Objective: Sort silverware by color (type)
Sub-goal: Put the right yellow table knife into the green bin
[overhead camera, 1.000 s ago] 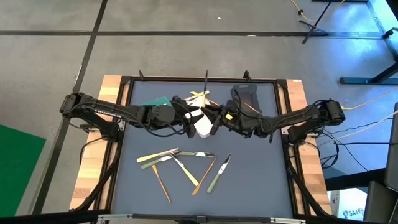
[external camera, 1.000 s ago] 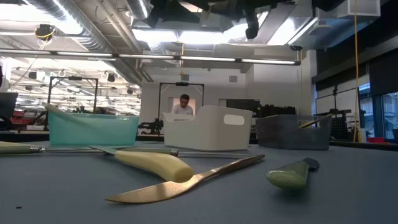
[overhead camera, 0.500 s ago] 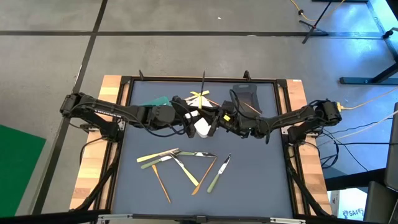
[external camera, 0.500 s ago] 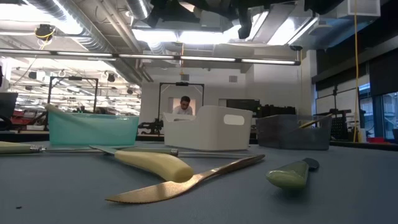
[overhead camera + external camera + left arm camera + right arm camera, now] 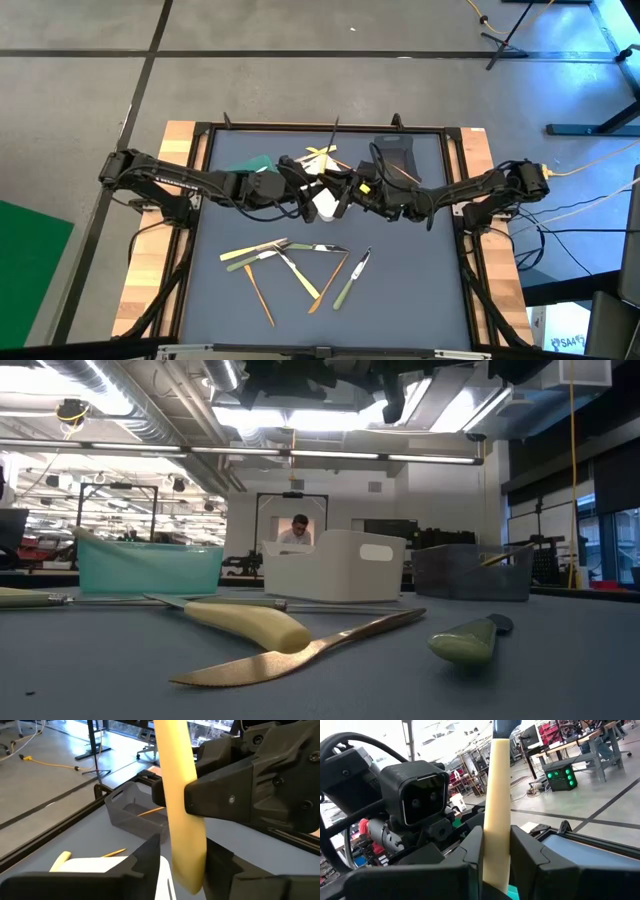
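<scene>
Pale yellow utensil (image 5: 186,815): it stands nearly upright in the air at the middle of the table (image 5: 420,290), between the two arms and above the white container (image 5: 335,565). The right gripper (image 5: 496,855) has its fingers shut on the handle. The left gripper (image 5: 182,865) straddles the same handle lower down. Its fingers are partly open: one looks to be against the handle, while a sliver of white shows between the other and the handle. I judge this to be a hand-over from right to left, with the grip not yet made.

To do it well, the left fingers should close squarely on the flat of the handle and settle there before the right fingers let go. The handle is smooth and tapers, so a pinch near its end could let it swivel or slip. A hold a little further from the end would be safer, if the right gripper leaves room. The right arm should then open and draw straight back, so it does not drag the utensil sideways.

Other pale yellow pieces (image 5: 320,152) already lie at the white container, so that seems the place for this one. The grey container (image 5: 135,812) holds an orange-brown piece, and the green container (image 5: 150,568) sits further left. Loose utensils (image 5: 290,262) lie mostly close together, some crossing, at the near side of the table.
</scene>
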{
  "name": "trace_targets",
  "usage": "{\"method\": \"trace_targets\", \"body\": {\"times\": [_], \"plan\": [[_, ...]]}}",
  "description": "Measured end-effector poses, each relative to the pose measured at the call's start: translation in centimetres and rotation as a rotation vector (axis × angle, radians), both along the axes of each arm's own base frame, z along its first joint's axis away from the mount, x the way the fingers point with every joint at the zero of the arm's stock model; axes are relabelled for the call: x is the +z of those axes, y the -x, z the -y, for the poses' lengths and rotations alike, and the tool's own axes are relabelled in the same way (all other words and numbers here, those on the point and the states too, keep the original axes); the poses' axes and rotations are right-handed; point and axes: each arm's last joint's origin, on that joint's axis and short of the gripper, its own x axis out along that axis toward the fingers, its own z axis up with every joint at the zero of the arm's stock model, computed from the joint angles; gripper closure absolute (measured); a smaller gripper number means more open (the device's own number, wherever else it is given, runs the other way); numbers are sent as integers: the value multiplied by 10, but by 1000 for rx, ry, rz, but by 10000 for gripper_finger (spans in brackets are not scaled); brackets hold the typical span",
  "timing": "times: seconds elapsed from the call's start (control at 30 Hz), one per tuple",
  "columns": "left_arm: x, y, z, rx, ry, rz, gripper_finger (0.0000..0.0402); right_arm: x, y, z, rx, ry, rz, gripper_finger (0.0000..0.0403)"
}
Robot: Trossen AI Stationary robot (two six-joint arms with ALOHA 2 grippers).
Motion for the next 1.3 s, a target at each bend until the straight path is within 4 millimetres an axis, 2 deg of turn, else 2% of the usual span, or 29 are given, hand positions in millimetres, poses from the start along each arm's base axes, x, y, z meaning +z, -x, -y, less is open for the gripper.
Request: {"method": "trace_targets", "body": {"times": [0.4, 1.3], "plan": [[0, 0, 0, -1, -2, 0, 350, 0, 0, 0, -2, -3, -2, 343], [-1, 0, 0, -5, -23, -15, 353, -2, 0, 0, 3, 2, -25, 343]]}}
